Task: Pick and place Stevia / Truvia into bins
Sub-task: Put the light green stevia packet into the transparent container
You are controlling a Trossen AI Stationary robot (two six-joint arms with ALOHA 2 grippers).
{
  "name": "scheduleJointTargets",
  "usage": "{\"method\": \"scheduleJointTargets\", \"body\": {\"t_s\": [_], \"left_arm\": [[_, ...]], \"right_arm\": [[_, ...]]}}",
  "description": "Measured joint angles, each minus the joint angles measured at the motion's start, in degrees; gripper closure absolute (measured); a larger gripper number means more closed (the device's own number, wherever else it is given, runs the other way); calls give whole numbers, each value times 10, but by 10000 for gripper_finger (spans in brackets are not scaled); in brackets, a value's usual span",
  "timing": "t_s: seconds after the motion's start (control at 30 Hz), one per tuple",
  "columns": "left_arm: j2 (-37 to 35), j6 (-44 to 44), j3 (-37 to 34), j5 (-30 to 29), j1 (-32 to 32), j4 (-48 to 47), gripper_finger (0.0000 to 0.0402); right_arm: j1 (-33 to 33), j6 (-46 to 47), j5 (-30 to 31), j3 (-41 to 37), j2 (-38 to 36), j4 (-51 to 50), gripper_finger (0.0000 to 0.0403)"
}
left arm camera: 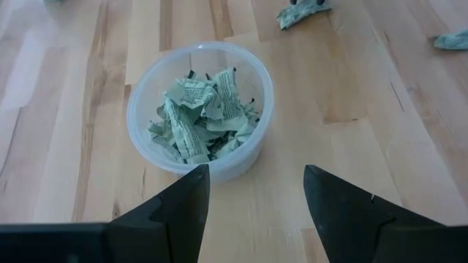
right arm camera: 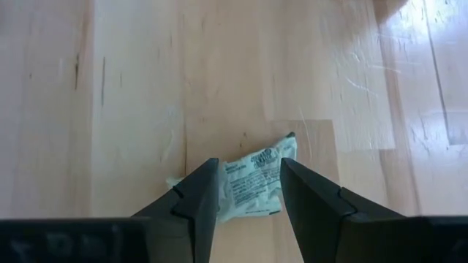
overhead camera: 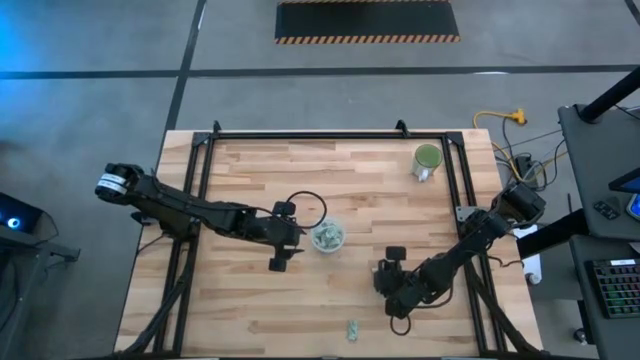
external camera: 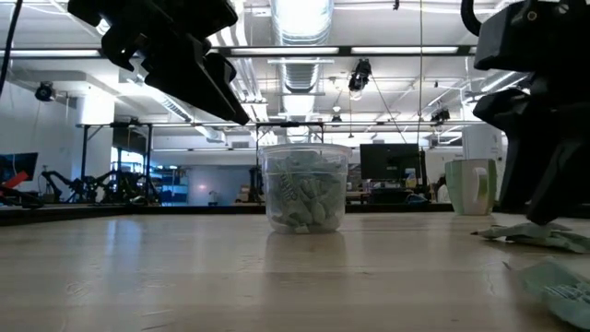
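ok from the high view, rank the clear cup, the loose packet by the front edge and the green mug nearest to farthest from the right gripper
From the right gripper, low on the table's right half:
1. Loose packet, just beyond it toward the front edge.
2. Clear cup of packets, mid-table, beside the left gripper.
3. Green mug, at the far right corner.

Bare wood on every side of the left gripper [left arm camera: 252, 191], except straight ahead: round clear plastic cup [left arm camera: 199, 109] heaped with pale green packets. Between the right gripper [right arm camera: 248, 183] fingers, one crumpled pale green paper packet [right arm camera: 254, 179].
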Motion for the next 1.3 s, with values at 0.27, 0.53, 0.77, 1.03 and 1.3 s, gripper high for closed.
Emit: {"method": "scheduleJointTargets", "body": {"t_s": [0.27, 0.53, 0.77, 1.03, 1.3], "left_arm": [[0, 0, 0, 0, 0, 0, 197], [0, 0, 0, 0, 0, 1, 197], [0, 0, 0, 0, 0, 0, 197], [-1, 0, 0, 0, 0, 1, 197], [-1, 0, 0, 0, 0, 0, 197]], "right_arm": [[0, 27, -2, -18, 0, 4, 266], [0, 30, -2, -21, 0, 4, 267], [0, 30, -7, -23, 0, 4, 302], [0, 30, -15, -23, 0, 4, 378], [0, 23, -17, -18, -2, 2, 394]]}}
